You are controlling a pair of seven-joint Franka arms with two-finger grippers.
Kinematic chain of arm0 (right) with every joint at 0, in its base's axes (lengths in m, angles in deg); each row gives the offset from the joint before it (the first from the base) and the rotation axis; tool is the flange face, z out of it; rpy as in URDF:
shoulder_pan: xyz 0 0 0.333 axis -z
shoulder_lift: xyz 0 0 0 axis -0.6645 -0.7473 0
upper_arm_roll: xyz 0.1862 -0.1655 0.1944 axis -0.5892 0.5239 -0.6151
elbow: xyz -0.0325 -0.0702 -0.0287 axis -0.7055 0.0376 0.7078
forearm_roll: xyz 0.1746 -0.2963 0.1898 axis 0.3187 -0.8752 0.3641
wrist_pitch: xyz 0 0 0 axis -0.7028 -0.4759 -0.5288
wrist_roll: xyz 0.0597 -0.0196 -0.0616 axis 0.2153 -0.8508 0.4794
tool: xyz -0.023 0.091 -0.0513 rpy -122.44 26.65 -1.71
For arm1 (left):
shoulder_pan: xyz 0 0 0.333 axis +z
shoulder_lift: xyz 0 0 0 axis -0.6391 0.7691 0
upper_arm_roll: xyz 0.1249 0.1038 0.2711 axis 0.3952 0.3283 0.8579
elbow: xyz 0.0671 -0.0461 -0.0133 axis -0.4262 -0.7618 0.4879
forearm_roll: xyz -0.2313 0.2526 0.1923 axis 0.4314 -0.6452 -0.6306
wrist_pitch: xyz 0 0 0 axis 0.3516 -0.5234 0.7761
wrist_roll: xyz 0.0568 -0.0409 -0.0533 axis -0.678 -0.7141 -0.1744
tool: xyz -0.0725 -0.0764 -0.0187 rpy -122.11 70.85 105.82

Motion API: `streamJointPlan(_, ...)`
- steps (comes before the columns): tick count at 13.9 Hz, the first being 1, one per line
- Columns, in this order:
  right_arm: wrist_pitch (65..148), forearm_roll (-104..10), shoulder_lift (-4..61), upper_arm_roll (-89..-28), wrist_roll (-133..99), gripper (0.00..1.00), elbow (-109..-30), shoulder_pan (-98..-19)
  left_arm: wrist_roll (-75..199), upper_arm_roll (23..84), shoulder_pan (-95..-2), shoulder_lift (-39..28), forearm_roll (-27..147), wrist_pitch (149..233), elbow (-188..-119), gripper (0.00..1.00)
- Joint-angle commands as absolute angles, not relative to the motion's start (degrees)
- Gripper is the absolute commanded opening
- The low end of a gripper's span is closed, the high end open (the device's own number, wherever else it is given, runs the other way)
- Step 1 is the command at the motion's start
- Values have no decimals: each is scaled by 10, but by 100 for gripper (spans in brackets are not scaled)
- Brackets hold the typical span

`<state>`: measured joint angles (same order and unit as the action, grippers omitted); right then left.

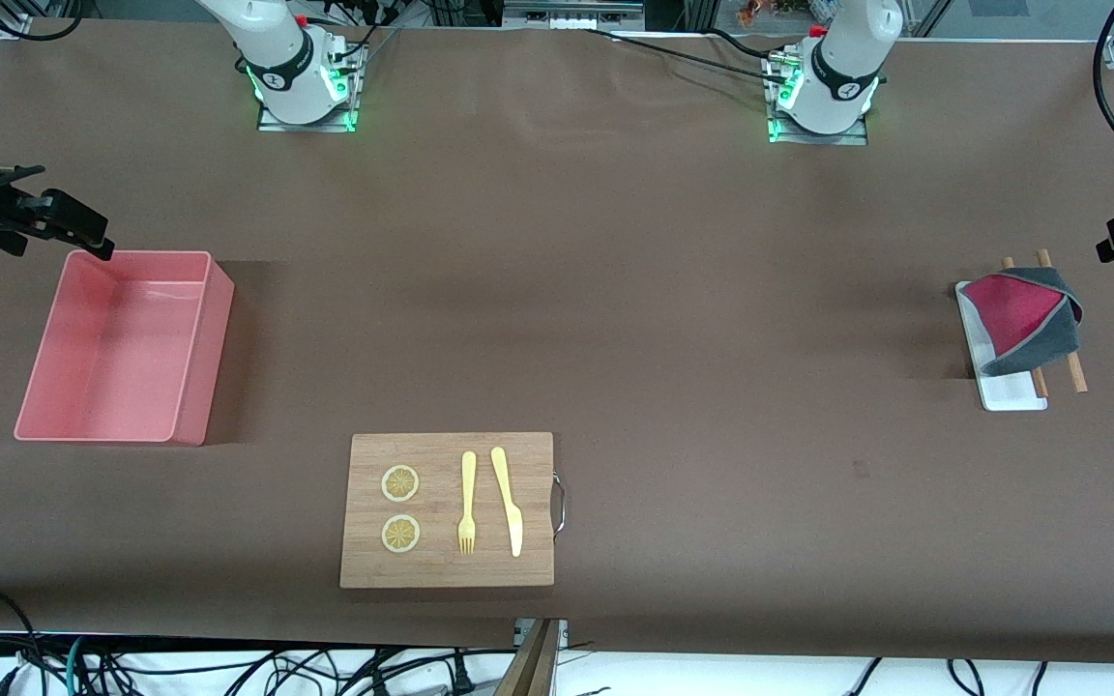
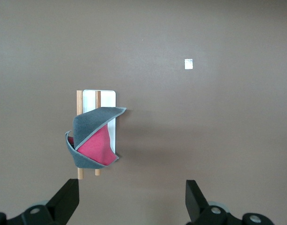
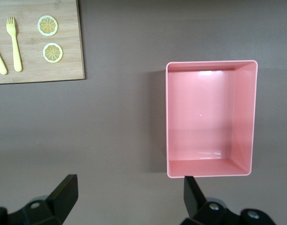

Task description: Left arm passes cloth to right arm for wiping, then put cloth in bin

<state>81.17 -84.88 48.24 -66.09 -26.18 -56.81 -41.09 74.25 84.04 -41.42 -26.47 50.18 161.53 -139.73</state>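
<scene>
Cloth (image 1: 1023,321): folded loosely, red face up with grey edges turned over it, draped on two wooden sticks (image 1: 1075,370) laid across a small white tray (image 1: 1010,391), at the left arm's end of the desk (image 1: 615,290).

Bin (image 1: 122,346): pink, nothing in it, at the right arm's end of the desk.

Board (image 1: 448,509): wooden, nearest the front camera, carrying two lemon slices (image 1: 400,483), a fork (image 1: 467,503) and a knife (image 1: 508,500).

Left gripper (image 2: 131,199): released, fingers spread wide, holding nothing, high above the desk beside the cloth.

Right gripper (image 3: 129,197): released likewise, holding nothing, high above the desk beside the bin; this arm waits.

Step in hand, as judged: left arm's pickup, not yet begun. To do it well, centre the gripper over the raised grey fold, descend with one finger on each side of it, and pinch cloth only, clear of the sticks and tray, which could lift or skid along. Leave a free corner hanging for the right gripper to take.
</scene>
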Motion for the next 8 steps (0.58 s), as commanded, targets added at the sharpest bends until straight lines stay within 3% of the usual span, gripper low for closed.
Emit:
streamJointPlan(1,811,-848,479,-661,-252,100,-559,-408,739,850,-417,-263,517,1627,-1388,100)
streamJointPlan(8,819,-848,477,-663,-252,100,-558,-410,738,850,-417,-258,520,1626,-1383,100)
